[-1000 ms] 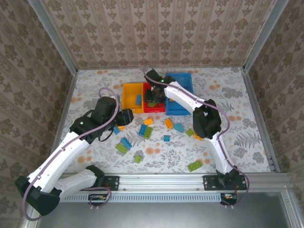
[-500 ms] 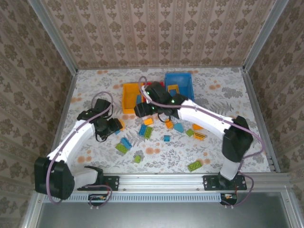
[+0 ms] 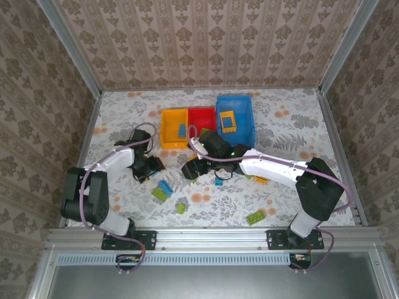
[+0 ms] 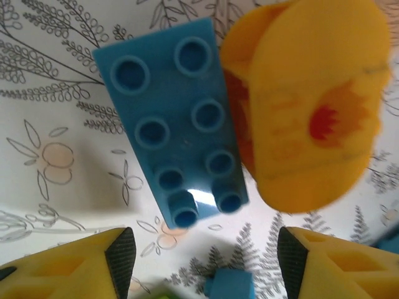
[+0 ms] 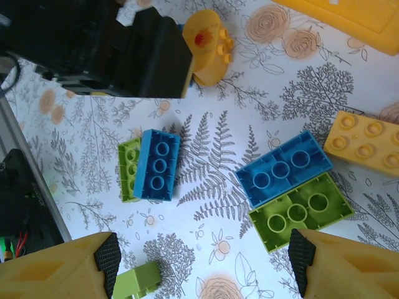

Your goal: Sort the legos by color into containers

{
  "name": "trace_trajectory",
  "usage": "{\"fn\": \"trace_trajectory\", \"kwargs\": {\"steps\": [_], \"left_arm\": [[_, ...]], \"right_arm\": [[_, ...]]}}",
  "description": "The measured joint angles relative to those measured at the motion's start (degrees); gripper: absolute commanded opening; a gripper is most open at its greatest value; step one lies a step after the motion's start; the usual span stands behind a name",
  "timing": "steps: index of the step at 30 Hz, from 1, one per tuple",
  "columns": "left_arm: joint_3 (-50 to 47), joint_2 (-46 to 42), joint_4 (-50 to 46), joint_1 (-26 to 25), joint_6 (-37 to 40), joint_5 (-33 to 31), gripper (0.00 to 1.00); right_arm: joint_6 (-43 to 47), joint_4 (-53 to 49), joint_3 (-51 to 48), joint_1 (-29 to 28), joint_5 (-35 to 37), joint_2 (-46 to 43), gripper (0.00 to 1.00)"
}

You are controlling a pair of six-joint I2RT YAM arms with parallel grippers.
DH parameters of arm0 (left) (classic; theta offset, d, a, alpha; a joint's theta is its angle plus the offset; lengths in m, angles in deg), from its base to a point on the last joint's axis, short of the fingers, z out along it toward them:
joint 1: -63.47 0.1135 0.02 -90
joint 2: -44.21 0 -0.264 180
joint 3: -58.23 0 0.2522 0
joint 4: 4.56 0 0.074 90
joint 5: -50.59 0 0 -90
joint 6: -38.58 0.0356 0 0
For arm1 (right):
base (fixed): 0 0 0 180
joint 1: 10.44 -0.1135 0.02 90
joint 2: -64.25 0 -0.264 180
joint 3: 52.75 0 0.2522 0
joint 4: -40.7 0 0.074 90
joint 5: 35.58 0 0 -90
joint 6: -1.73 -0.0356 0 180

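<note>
Loose legos lie on the floral table. My left gripper (image 3: 148, 167) is open and low over a blue eight-stud brick (image 4: 174, 131) that lies beside a rounded orange piece (image 4: 312, 106); its pads (image 4: 121, 258) are empty. My right gripper (image 3: 190, 169) is open above the middle of the table. Between its fingertips (image 5: 107, 258) I see a blue brick on a green one (image 5: 156, 165), and a blue brick (image 5: 283, 168) against a green brick (image 5: 302, 212). The yellow-orange bin (image 3: 168, 134), red bin (image 3: 201, 113) and blue bin (image 3: 246, 128) stand behind. A yellow-orange frame (image 3: 227, 121) lies in the blue bin.
An orange brick (image 5: 365, 143) lies right of the right gripper, a small green brick (image 5: 137, 280) near its left finger. More bricks sit nearer the front: green (image 3: 181, 208), green (image 3: 254, 217), blue (image 3: 219, 181). The left arm's black body (image 5: 106, 50) is close to the right gripper.
The right gripper has come from over the red bin forward to the loose bricks. The left gripper has drawn back to the left and lowered over the blue brick.
</note>
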Motion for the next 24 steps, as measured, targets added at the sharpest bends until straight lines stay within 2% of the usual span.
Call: {"fn": "trace_trajectory", "kwargs": {"steps": [11, 16, 24], "left_arm": [[0.0, 1.8, 3.4, 1.7, 3.3, -2.2, 0.54], [-0.2, 3.1, 5.0, 1.7, 4.7, -3.1, 0.37], [-2.0, -0.1, 3.6, 1.8, 4.8, -5.6, 0.22]], "right_arm": [[0.0, 0.3, 0.1, 0.0, -0.9, -0.3, 0.75], [0.0, 0.5, 0.9, 0.0, -1.7, 0.0, 0.75], [-0.2, 3.1, 0.9, 0.0, -2.9, 0.0, 0.75]]}}
